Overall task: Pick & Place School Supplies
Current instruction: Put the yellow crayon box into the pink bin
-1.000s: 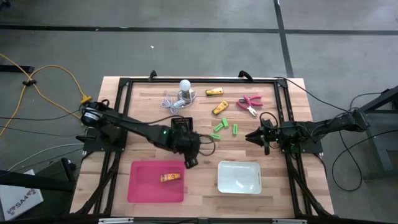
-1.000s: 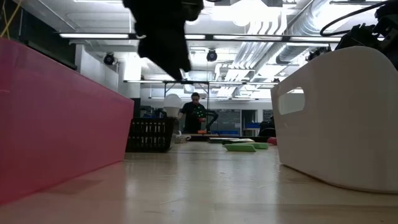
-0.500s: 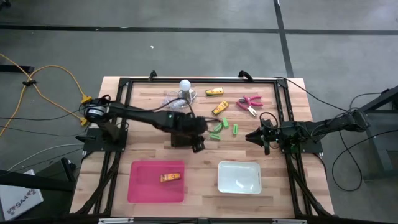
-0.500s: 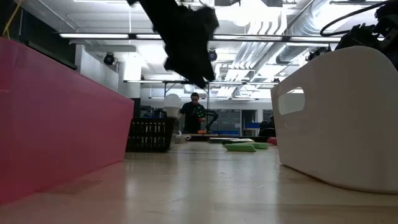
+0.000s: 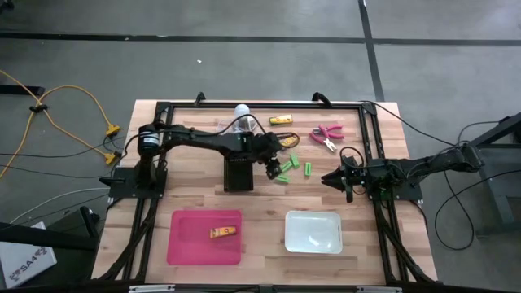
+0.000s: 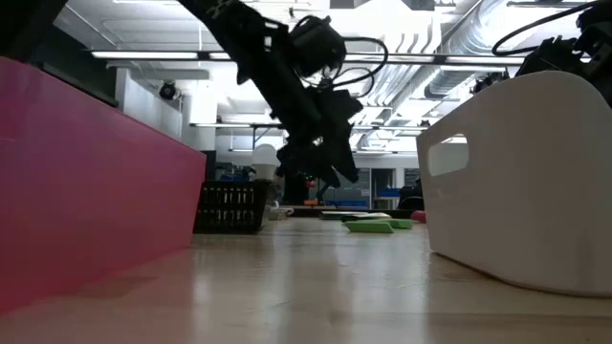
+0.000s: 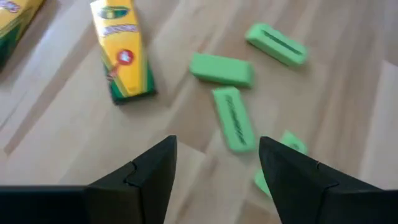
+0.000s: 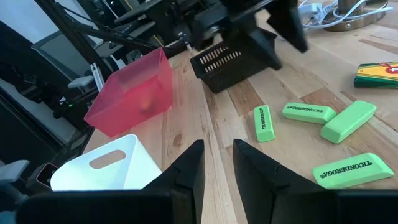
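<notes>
The left gripper's fingers stand apart with nothing between them, hovering well above the tabletop over the cluster of green pieces; in the left wrist view a green piece lies just ahead of the gap between the fingers, with more green ones around it and a yellow-orange piece off to one side. The left arm reaches across the black ribbed box from the tabletop's left side. A second yellow-orange piece lies near the far edge beside the white bulb, and a third rests inside the pink bin at the near edge. The pink-handled tool lies toward the far right. The white bin sits next to the pink one. The right gripper waits at the tabletop's right side, its fingers a narrow gap apart, holding nothing.
</notes>
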Controlling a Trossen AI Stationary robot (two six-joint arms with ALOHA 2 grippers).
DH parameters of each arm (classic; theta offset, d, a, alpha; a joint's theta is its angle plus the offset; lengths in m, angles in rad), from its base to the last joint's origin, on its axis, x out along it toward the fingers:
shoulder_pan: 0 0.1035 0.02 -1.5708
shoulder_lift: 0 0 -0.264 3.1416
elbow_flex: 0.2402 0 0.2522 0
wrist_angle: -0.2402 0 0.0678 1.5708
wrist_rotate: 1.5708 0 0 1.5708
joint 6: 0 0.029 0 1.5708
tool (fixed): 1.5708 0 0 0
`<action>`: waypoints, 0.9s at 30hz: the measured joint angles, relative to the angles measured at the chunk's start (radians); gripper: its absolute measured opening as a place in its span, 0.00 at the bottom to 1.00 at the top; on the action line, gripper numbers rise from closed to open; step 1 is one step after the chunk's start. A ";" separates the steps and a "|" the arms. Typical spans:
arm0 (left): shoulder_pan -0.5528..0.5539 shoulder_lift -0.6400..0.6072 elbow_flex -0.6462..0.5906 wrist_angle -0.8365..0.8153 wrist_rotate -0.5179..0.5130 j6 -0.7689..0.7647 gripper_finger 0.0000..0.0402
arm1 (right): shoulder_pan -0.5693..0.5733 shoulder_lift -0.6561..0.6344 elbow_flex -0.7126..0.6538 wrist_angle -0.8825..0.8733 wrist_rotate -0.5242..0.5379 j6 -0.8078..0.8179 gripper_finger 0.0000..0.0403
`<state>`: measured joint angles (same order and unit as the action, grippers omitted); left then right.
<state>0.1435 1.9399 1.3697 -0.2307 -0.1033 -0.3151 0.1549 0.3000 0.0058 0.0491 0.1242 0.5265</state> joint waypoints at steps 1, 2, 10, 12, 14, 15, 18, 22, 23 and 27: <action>0.004 0.007 0.000 0.021 -0.004 -0.011 0.58 | 0.000 0.000 0.000 0.000 0.000 0.000 0.18; 0.007 0.014 0.000 0.044 -0.007 -0.027 0.60 | 0.000 0.000 0.000 0.000 0.000 0.000 0.18; 0.009 0.023 0.001 0.086 -0.182 -0.144 0.68 | 0.000 0.000 0.000 0.000 0.000 0.000 0.18; 0.010 0.023 0.011 0.084 -0.188 -0.146 0.68 | 0.000 0.000 0.000 0.000 0.000 0.000 0.18; 0.013 0.023 0.020 0.081 -0.189 -0.144 0.68 | 0.000 0.000 0.000 0.000 0.000 0.000 0.18; 0.015 0.023 0.023 0.078 -0.189 -0.134 0.68 | 0.000 0.000 0.000 0.000 0.000 0.000 0.18; 0.022 0.023 0.036 0.049 -0.188 -0.119 0.68 | 0.000 0.000 0.000 0.000 0.000 0.000 0.18; 0.032 0.022 0.051 0.013 -0.187 -0.106 0.68 | 0.000 0.000 0.000 0.000 0.000 0.000 0.18; 0.033 0.023 0.051 0.011 -0.187 -0.105 0.68 | 0.000 0.000 0.000 0.000 0.000 0.000 0.18; 0.046 0.022 0.059 0.007 -0.186 -0.104 0.68 | 0.000 0.000 0.000 0.000 0.000 0.000 0.18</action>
<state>0.1900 1.9621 1.4285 -0.2234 -0.2895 -0.4194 0.1551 0.3000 0.0059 0.0490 0.1238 0.5266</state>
